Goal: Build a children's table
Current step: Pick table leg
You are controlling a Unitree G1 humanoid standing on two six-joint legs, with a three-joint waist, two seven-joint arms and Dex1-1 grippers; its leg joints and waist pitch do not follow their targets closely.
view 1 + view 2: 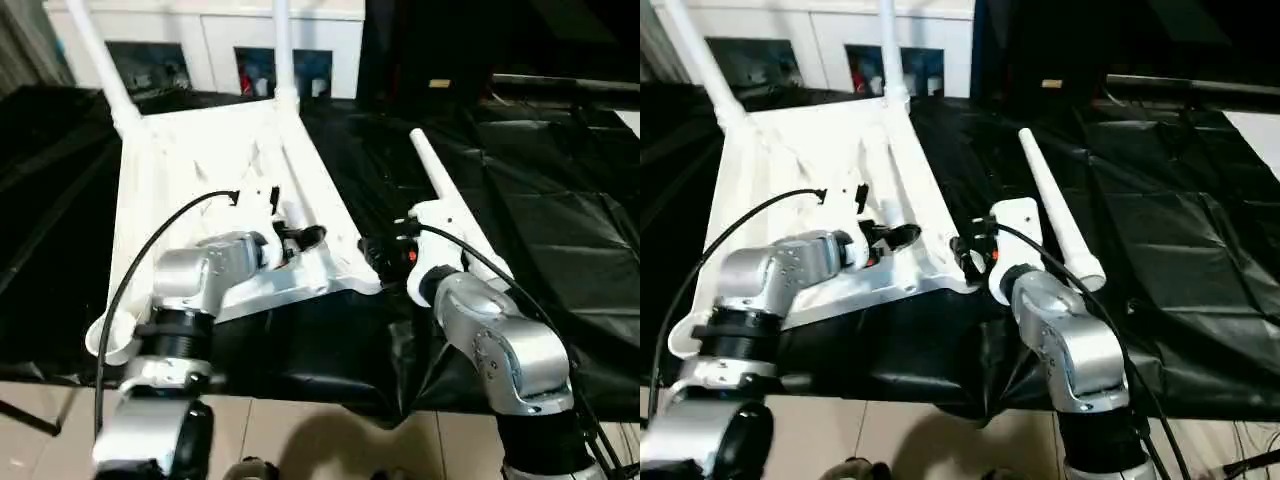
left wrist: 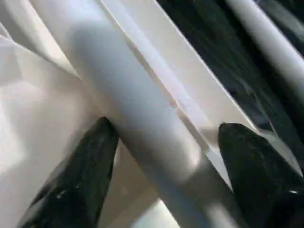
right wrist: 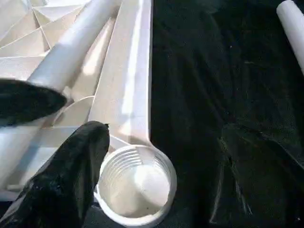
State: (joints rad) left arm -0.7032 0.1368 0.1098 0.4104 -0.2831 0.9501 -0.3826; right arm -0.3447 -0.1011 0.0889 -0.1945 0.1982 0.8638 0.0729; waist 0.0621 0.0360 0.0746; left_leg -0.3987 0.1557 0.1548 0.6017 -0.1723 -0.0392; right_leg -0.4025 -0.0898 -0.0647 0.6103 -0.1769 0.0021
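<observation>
Tabletop (image 1: 170,170) lies underside up on black-covered bench (image 1: 1160,250), toward its left side; two legs stand upright in the far corner sockets. Left gripper (image 2: 161,156) spread open, fingers either side of a leg (image 2: 137,109) lying along the ribbed underside, not clamped. Right gripper (image 3: 80,156) open beside the near right threaded socket (image 3: 137,183). Loose leg (image 1: 1055,205) lies on bench right of tabletop.

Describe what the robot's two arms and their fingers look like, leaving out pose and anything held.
Both forearms are rounded silver shells with black ringed joints, the left arm and the right arm alike. A thin black cable loops along the left arm, and another runs along the right. White housings sit at the wrists. The fingers are matte black, thick and tapered to blunt tips.
</observation>
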